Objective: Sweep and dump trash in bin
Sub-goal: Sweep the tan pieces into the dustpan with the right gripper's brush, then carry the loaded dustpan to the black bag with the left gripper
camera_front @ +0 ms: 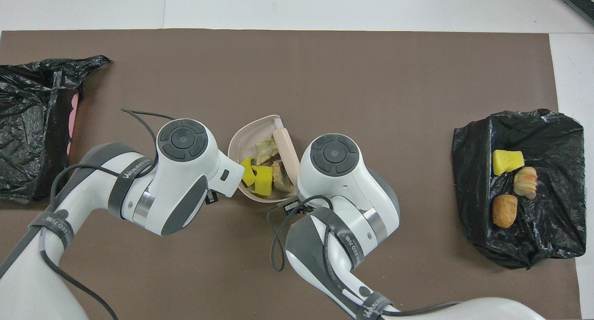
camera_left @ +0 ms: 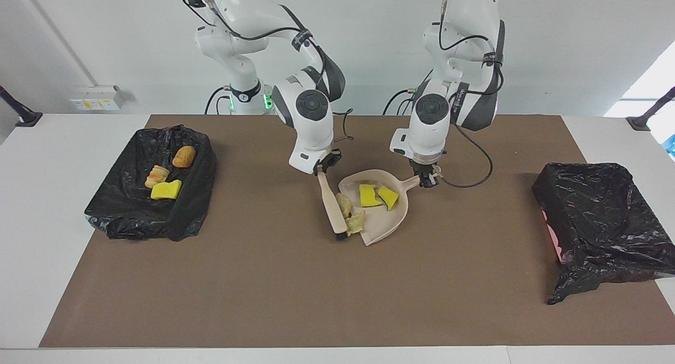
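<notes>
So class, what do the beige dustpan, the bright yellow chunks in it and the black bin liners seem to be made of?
Beige dustpan: probably moulded plastic, matte, with a smooth one-piece shape. Bright yellow chunks: likely sponge foam, with torn edges and a dull surface. Black bin liners: thin plastic film, glossy and creased.

The dustpan [camera_left: 387,219] is beige, and the brush [camera_left: 330,203] has a beige handle with black bristles. In the dustpan lie two bright yellow scraps [camera_left: 369,195] and two tan scraps [camera_left: 355,222]. The mat [camera_left: 263,290] is brown, the bin bags [camera_left: 601,221] are black, and the arms [camera_left: 311,116] are white and grey.
</notes>
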Robot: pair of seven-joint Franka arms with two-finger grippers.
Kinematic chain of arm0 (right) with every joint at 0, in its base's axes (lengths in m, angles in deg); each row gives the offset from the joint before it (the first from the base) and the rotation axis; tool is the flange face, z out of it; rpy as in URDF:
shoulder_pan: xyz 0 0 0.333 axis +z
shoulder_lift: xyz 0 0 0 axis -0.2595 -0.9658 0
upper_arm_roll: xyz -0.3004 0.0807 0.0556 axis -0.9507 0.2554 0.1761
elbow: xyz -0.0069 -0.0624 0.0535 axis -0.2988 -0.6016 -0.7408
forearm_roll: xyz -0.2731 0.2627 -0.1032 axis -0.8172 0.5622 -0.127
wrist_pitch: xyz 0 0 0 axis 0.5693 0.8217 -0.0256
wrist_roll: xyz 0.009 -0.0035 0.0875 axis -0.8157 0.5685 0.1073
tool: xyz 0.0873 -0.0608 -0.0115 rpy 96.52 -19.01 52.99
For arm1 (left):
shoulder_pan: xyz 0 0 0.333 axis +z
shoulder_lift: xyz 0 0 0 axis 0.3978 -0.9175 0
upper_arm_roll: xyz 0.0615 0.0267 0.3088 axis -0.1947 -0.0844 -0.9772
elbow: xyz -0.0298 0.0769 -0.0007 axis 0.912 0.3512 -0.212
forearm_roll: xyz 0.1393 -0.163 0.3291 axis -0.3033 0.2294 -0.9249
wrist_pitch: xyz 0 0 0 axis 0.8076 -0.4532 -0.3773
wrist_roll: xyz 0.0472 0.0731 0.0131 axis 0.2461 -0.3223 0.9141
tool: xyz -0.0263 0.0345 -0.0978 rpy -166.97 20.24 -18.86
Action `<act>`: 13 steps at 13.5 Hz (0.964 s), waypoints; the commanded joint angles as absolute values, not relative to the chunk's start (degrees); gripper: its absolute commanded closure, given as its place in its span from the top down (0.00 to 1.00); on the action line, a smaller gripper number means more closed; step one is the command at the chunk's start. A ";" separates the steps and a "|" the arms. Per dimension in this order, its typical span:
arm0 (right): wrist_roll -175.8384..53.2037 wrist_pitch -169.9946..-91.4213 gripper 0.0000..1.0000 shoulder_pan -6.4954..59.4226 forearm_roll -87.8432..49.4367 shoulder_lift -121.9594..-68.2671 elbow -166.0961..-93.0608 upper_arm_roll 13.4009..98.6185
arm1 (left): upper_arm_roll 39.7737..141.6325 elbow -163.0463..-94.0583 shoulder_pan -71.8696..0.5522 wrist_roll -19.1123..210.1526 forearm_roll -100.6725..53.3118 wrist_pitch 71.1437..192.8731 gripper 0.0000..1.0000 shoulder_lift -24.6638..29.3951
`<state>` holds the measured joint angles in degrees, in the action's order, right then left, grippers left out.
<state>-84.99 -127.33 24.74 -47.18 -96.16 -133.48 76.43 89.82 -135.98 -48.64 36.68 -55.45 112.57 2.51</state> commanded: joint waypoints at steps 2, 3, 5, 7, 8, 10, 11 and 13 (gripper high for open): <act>-85.22 -125.45 0.00 22.08 -45.22 -90.51 -133.49 77.02 | 89.52 -140.82 -48.41 33.50 -56.11 120.79 0.00 3.81; -85.66 -124.48 0.00 21.72 -45.14 -89.28 -133.49 77.02 | 89.61 -140.64 -47.27 32.19 -55.68 120.98 0.00 3.73; -89.42 -122.46 0.00 22.24 -45.22 -87.16 -133.58 77.02 | 89.61 -140.56 -46.91 30.51 -55.41 120.98 0.00 3.64; -94.34 -120.60 0.00 23.03 -45.31 -85.93 -134.19 77.37 | 89.61 -138.98 -45.16 28.68 -54.01 120.54 0.00 2.94; -97.24 -120.77 0.00 24.17 -45.22 -84.97 -135.15 77.37 | 89.52 -137.06 -44.28 26.22 -52.61 119.76 0.00 2.32; -102.87 -122.09 0.00 26.11 -43.83 -81.55 -139.54 77.37 | 89.52 -130.05 -40.86 19.38 -51.98 112.23 0.00 0.14; -103.59 -122.88 0.00 26.37 -41.38 -81.09 -140.25 77.46 | 89.52 -126.01 -39.71 17.08 -51.89 108.54 0.00 -1.88; -107.87 -122.97 0.00 30.14 -38.38 -80.48 -140.78 77.46 | 89.52 -121.15 -37.08 14.96 -51.98 105.69 0.00 -3.83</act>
